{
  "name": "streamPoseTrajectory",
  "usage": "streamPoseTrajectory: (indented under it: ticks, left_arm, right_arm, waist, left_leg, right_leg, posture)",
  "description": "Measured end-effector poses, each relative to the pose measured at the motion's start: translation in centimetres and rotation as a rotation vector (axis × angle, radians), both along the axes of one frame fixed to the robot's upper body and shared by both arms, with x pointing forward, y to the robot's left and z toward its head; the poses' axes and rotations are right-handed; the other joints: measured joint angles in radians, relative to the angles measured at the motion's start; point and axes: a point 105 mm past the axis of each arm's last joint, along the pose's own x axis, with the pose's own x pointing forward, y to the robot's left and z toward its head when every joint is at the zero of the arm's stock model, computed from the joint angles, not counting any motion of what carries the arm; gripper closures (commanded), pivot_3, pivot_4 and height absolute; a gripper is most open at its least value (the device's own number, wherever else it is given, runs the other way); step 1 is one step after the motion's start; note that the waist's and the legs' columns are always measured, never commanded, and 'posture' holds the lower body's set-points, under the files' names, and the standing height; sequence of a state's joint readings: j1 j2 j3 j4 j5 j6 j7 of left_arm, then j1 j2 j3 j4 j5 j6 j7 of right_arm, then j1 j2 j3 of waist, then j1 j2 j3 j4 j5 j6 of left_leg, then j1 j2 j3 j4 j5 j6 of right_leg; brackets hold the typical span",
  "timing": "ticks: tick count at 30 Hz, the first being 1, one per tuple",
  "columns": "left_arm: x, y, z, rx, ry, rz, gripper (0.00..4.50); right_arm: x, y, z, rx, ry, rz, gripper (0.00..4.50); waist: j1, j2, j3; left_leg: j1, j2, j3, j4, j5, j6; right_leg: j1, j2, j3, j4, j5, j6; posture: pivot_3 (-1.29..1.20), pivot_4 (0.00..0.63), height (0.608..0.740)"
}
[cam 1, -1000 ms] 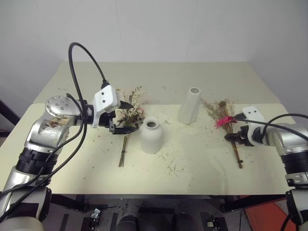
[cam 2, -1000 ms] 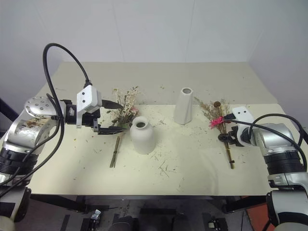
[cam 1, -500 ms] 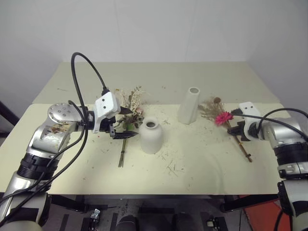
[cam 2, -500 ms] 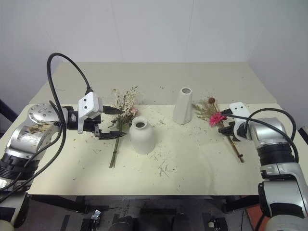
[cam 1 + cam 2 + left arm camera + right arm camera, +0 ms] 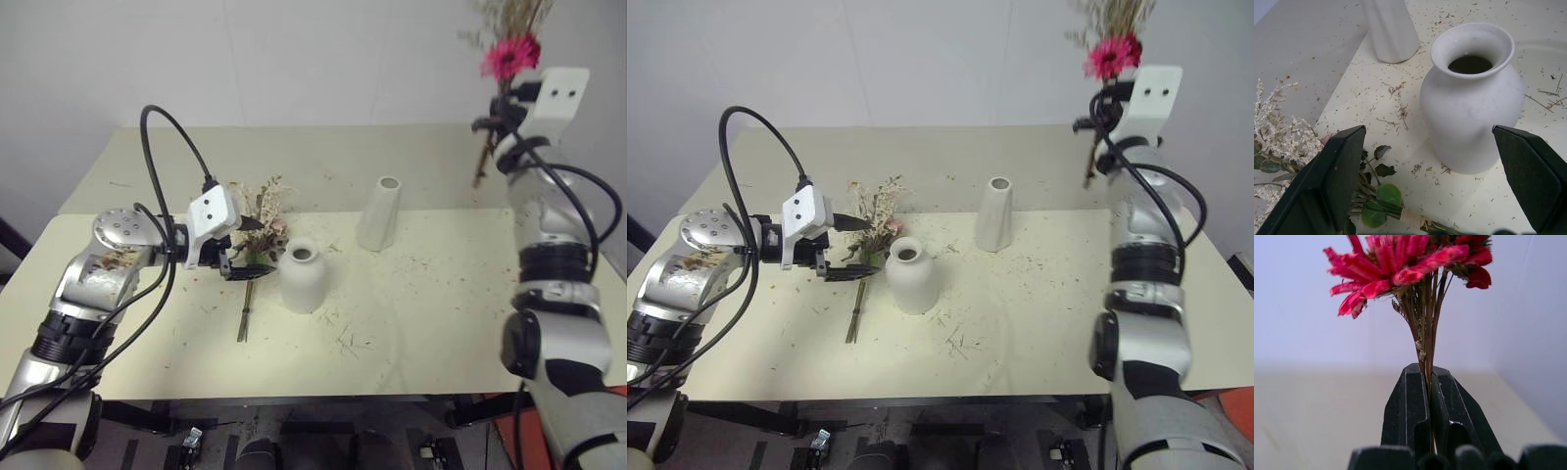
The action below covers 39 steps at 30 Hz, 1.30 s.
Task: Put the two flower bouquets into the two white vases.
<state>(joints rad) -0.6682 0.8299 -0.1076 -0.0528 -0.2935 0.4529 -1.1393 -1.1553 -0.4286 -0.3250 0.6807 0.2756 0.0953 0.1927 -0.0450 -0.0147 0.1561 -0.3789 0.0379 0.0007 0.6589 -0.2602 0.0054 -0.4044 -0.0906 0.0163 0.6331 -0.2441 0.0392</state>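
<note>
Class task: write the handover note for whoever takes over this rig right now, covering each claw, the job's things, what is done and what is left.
Right claw: shut on the magenta-flower bouquet, held high above the table.
Left claw: open, hovering at the pale pink rose bouquet, which lies on the cream table beside the short round white ceramic vase.
Tall slim white cone vase: upright.
Done: no bouquet sits in a vase.
Left: place both bouquets.

The right arm is raised high above the table, its right gripper pointing roughly level — fingers pressed together on thin stems. The left arm is bent low over the table (elbow out), its left gripper spread wide.
</note>
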Motion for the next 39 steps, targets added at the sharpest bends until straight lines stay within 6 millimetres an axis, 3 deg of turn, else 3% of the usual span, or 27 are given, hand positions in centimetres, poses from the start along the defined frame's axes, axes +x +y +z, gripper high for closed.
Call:
streamPoseTrajectory:
  ticks: [4,13,28,39]
  left_arm:
    - [-0.3,0.3,0.6,-0.001,-0.015,0.001,0.0]
    - [-0.8,1.4,0.9,-0.004,-0.024,0.048,0.0]
    - [-1.2,1.9,0.9,0.007,-0.023,0.076,0.0]
    - [-1.2,2.0,0.9,0.007,-0.018,0.08,0.0]
  right_arm:
    - [-0.3,2.3,1.1,0.116,-0.138,0.146,4.45]
    - [0.4,5.5,-0.4,0.149,-0.162,0.249,4.45]
    - [-1.3,7.1,-1.1,0.106,-0.216,0.274,4.45]
    - [-1.1,7.8,-2.6,0.096,-0.168,0.286,4.45]
  waist:
    - [0.0,0.001,0.0]
    - [0.0,0.001,0.001]
    - [0.0,0.001,0.001]
    - [-0.001,0.002,0.001]
  left_leg:
    - [0.0,0.0,0.0,0.0,0.0,0.0]
    - [0.0,0.0,0.0,0.0,0.0,-0.001]
    - [0.001,0.0,0.0,0.0,0.001,-0.001]
    - [0.002,0.0,0.0,0.0,0.0,-0.001]
  right_leg:
    - [0.0,0.0,0.0,0.0,0.0,0.0]
    - [-0.001,0.0,0.0,0.002,0.0,0.0]
    - [-0.001,0.0,0.0,0.003,0.0,0.0]
    - [-0.001,0.0,0.0,0.003,0.0,0.0]
  posture:
    - [0.0,0.15,0.74]
    - [0.0,0.15,0.74]
    - [0.0,0.15,0.74]
    - [0.0,0.15,0.74]
